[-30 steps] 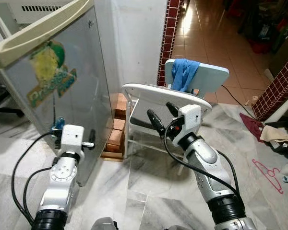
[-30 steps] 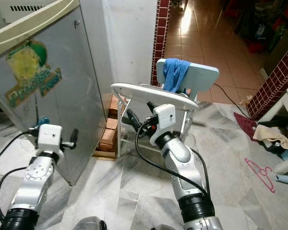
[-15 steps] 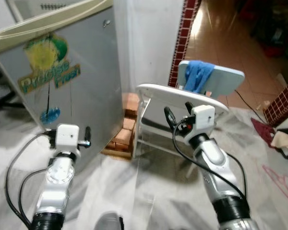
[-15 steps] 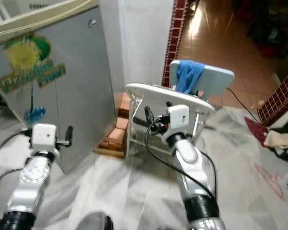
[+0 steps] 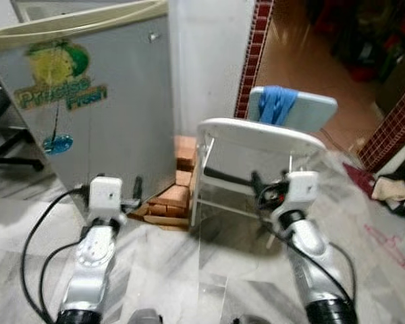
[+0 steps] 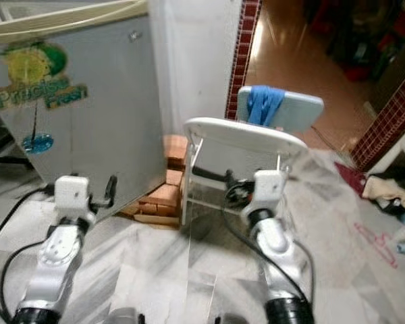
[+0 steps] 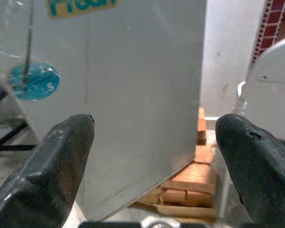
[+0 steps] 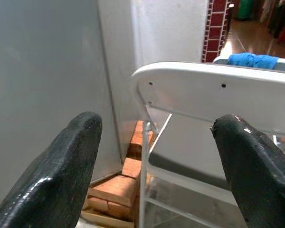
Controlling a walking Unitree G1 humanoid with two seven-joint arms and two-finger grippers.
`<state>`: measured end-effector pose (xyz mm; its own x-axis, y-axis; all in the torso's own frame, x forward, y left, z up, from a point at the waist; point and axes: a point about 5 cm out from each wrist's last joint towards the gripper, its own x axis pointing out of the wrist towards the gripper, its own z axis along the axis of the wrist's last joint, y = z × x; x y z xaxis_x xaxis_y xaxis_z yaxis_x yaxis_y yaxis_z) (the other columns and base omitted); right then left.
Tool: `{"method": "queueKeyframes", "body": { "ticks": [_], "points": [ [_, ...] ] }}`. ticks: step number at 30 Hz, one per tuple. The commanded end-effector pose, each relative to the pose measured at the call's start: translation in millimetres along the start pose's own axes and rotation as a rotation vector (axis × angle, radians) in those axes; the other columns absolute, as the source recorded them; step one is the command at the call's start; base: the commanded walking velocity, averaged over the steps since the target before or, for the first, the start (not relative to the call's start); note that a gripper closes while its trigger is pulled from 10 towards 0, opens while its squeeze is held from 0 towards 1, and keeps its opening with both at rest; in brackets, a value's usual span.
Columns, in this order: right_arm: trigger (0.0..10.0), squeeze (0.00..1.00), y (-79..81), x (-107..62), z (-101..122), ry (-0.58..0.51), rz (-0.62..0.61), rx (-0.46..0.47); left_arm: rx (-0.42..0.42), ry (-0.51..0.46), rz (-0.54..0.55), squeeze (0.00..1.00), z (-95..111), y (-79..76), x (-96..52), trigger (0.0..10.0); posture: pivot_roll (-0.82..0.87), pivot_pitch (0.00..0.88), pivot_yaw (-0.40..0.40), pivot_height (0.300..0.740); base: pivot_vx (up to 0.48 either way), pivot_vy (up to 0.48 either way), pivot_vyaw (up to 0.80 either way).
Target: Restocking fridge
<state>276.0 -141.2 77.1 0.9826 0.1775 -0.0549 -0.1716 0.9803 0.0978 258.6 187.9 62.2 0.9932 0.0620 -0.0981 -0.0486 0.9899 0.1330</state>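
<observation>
We face the grey fridge (image 5: pixel 101 101), upright, its side toward us, nearer than before; our left gripper (image 7: pixel 152 142) and right gripper (image 8: pixel 156 156) hang parted, empty, the left before the fridge, the right before the white chair (image 5: pixel 256 138).

Fridge (image 5: pixel 101 101) left; chair (image 5: pixel 256 145) right; brick stack (image 5: pixel 172 196) between; cloth (image 5: pixel 275 104) behind chair.

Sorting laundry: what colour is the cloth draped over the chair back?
Blue cloth, clearest in the left eye view.
</observation>
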Motion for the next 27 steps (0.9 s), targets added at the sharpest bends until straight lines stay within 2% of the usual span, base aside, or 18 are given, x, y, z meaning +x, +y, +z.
{"method": "queueKeyframes", "body": {
  "ticks": [1, 3, 5, 7, 9, 15, 17, 27],
  "points": [
    [10.0, 0.0, -14.5, -0.1, 0, 0.015, -0.041, -0.018, -0.016, -0.054, -0.041, 0.0, 13, -11.7, 5.7, 10.0, -0.05, 0.0, -0.016, 0.74, 0.0, 0.461, 0.0],
    [10.0, 0.0, -15.1, 0.4, 1, 0.018, -0.044, -0.019, -0.016, -0.061, -0.043, 0.0, 14, -12.3, 6.4, 10.0, -0.05, 0.0, -0.016, 0.74, 0.0, 0.461, 0.0],
    [10.0, 0.0, -18.6, 4.7, 1, 0.014, -0.085, -0.079, -0.024, -0.093, -0.069, 0.0, 21, -14.0, 8.6, 10.0, -0.05, 0.0, -0.002, 0.74, 0.0, 0.474, 0.0],
    [10.0, 0.0, -16.8, 5.6, 2, -0.001, -0.065, -0.1, -0.03, -0.1, -0.07, 0.0, 23, -13.7, 10.2, 10.0, -0.06, 0.0, -0.001, 0.74, 0.0, 0.48, 0.0],
    [10.0, 0.0, -13.4, 4.1, 0, 0.006, -0.075, -0.043, -0.033, -0.102, -0.064, 0.0, 24, -12.1, 11.5, 10.0, -0.06, 0.0, 0.003, 0.74, 0.0, 0.48, 0.0],
    [10.0, 0.0, -8.5, -1.1, -3, 0.017, -0.063, -0.08, -0.051, -0.096, -0.061, 0.0, 24, -12.5, 13.3, 10.0, -0.06, 0.0, 0.005, 0.74, 0.0, 0.48, 0.0],
    [10.0, 0.0, -8.4, -3.1, -3, 0.008, -0.059, -0.066, -0.059, -0.096, -0.069, 0.0, 24, -15.0, 13.1, 10.0, -0.06, 0.0, 0.001, 0.74, 0.0, 0.48, 0.0],
    [10.0, 0.0, -16.3, -2.5, 1, -0.005, -0.072, -0.047, -0.083, -0.082, -0.076, 0.0, 19, -16.9, 8.5, 10.0, -0.06, 0.0, -0.013, 0.74, 0.0, 0.48, -0.06]
  ]
}}
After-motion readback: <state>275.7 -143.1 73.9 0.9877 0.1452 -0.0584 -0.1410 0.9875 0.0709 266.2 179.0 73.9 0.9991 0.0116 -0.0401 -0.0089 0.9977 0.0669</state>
